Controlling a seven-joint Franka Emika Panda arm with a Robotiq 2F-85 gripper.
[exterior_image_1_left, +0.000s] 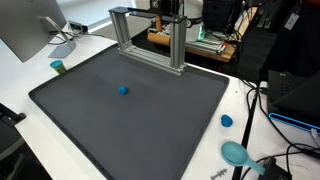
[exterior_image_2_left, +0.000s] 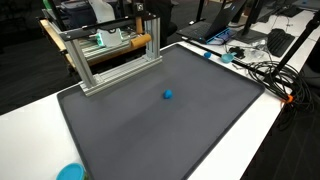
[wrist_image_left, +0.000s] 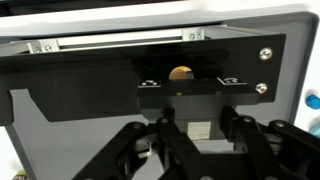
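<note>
Wrist view has the gripper (wrist_image_left: 199, 118) stopped half open at lower centre, on what I cannot tell, with the tan round end of a wooden roller just above its tips mid-frame.

White table (exterior_image_1_left: 90, 48) w/ grey mat (exterior_image_1_left: 150, 125); blue ball (exterior_image_1_left: 123, 89) on mat.

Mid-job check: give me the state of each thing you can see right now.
gripper: half open, facing the frame; whether it holds anything cannot be made out.
frame: upright at the back edge of the mat.
ball: loose on the mat, apart from the gripper.
mat: flat on the table.
cap: lying on the table beside the mat.
</note>
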